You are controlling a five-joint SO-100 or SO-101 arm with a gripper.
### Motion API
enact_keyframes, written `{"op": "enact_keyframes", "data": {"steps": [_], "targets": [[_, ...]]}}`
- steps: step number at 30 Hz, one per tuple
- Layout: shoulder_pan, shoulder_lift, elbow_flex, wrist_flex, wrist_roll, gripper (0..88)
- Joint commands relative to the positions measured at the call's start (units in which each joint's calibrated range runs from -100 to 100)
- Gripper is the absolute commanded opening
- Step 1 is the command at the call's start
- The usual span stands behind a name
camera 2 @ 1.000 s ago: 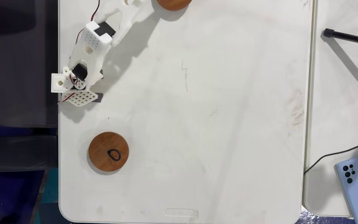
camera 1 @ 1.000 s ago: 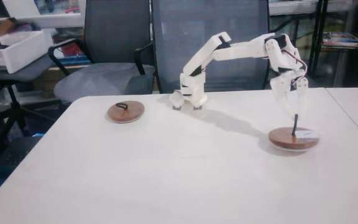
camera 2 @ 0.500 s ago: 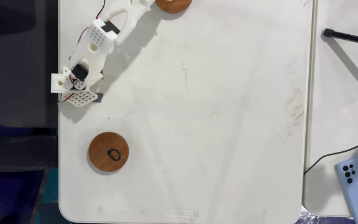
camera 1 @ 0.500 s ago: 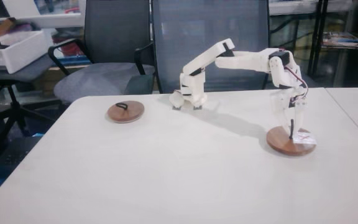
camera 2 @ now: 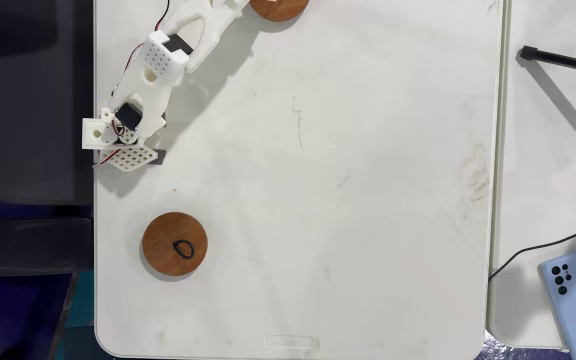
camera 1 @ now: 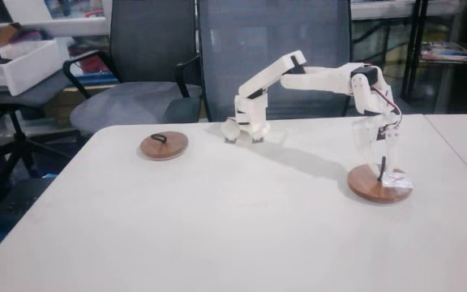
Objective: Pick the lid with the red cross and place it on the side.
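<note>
pincer down over the marked lid's handle

in a fixed view from the front, the white two-finger pincer (camera 1: 381,166) hangs straight down from the outstretched white arm (camera 1: 314,77) and sits low over the flat round brown wooden lid with the white label (camera 1: 379,184), which lies flat on the right side of the white desk (camera 1: 217,219). the fingers flank the lid's thin black loop handle, and they look drawn in close around it, but the picture is too soft to tell whether they actually pinch it. the label sits on the lid's right part; its red mark is too small to read here. the vertical pose makes sense: the loop stands upright, so rising straight up lets the fingers come clear of it.

in a fixed view from above, only the edge of that lid (camera 2: 280,8) shows at the top of the picture, with the arm reaching over it.

the plain round brown wooden disc with a black loop (camera 1: 164,145) lies well apart on the left far part of the desk, untouched, as it should be. a blue phone (camera 2: 572,285) rests on the neighbouring desk.

the lid appears already carried and set down; my judgement is that letting go is the step in hand.
</note>
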Motion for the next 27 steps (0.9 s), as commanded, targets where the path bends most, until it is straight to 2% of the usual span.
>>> {"op": "enact_keyframes", "data": {"steps": [1,4,16,27], "targets": [[-0.1,-1.0,-1.3,-0.5,-0.1,15.9],[-0.4,-1.0,-1.3,-0.5,-0.1,18.7],[1.7,-1.9,-0.4,0.8,0.1,18.6],[1.9,-8.6,-0.3,9.7,-0.1,18.4]]}}
